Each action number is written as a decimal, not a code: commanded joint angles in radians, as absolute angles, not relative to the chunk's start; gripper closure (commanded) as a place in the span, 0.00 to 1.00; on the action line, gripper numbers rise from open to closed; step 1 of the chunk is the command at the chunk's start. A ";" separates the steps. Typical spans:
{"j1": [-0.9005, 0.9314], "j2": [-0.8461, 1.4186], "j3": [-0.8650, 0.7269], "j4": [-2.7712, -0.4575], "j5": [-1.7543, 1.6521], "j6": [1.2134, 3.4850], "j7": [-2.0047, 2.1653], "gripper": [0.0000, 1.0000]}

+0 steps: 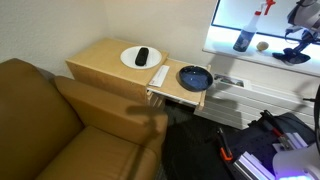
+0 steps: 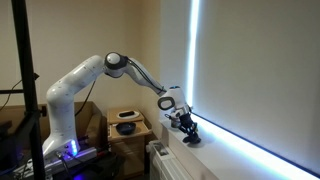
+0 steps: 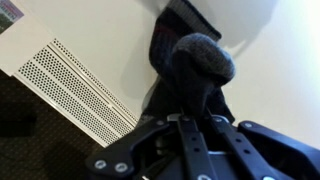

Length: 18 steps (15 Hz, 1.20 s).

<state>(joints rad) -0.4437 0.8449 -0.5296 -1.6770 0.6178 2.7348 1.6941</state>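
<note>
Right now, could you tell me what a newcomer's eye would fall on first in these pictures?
The white arm stretches to the bright window sill, where its end effector is shut on a dark, round-topped object. Next come the brown leather couch in the foreground and, beside it, a wooden side table bearing a white plate with a small black item, and a blue bowl just past it.

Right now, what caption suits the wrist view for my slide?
Shut gripper at a dark round-topped object, white perforated grille beside it.
</note>
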 commanded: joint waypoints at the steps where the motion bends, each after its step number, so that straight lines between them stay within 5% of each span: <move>1: -0.426 0.980 -0.597 -1.487 0.610 2.576 1.963 0.97; 3: -0.473 0.993 -0.543 -1.427 0.542 2.535 2.085 0.97; 4: -0.482 0.995 -0.529 -1.407 0.514 2.519 2.131 0.91; 5: -0.492 0.999 -0.518 -1.389 0.490 2.509 2.172 0.65; 8: -0.527 0.985 -0.490 -1.364 0.435 2.501 2.249 0.52; 15: -0.610 0.735 -0.413 -1.510 0.503 2.517 1.944 0.03; 18: -0.628 0.573 -0.391 -1.622 0.521 2.469 1.738 0.00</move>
